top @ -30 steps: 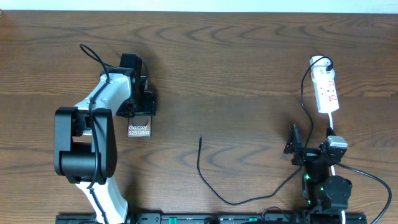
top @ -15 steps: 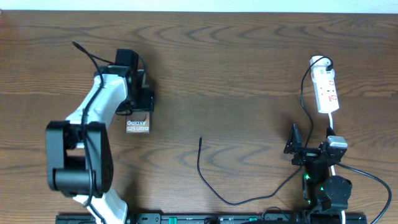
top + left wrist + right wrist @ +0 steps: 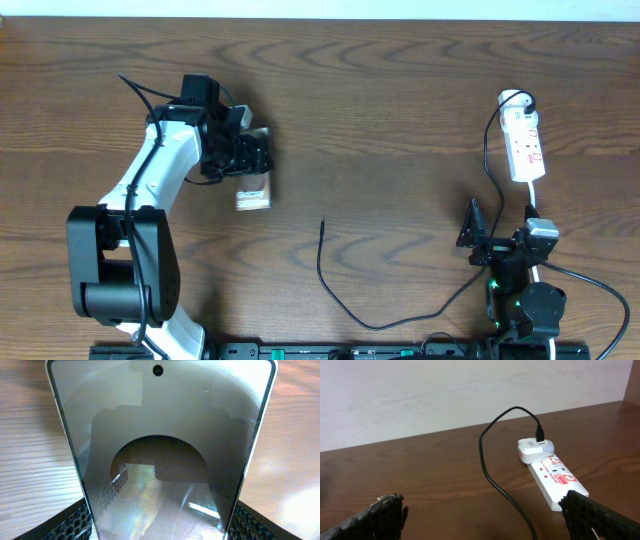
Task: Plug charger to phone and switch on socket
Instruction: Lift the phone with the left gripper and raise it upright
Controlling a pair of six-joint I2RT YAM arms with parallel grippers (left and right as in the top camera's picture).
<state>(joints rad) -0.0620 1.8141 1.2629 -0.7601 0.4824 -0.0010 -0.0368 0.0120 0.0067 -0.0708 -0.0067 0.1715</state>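
The phone (image 3: 253, 197) is held off the table at the left, tilted, with part of its face showing from above. My left gripper (image 3: 243, 160) is shut on it. In the left wrist view its glossy screen (image 3: 160, 450) fills the space between the two fingers (image 3: 70, 525). The charger's black cable (image 3: 345, 305) lies loose, its small tip (image 3: 322, 222) at mid-table and its white plug (image 3: 512, 99) in the socket (image 3: 525, 145). My right gripper (image 3: 497, 232) stands open near the front right, short of the socket (image 3: 555, 477), with nothing between its fingers (image 3: 600, 515).
The socket's thicker white cord (image 3: 535, 200) runs down toward the right arm's base. The black cable (image 3: 495, 480) loops across the wood between my right gripper (image 3: 485, 520) and the socket. A pale wall stands behind the table's far edge.
The left arm has swung right and turned its wrist, carrying the phone with it. The phone has been lifted higher. The right arm is still.
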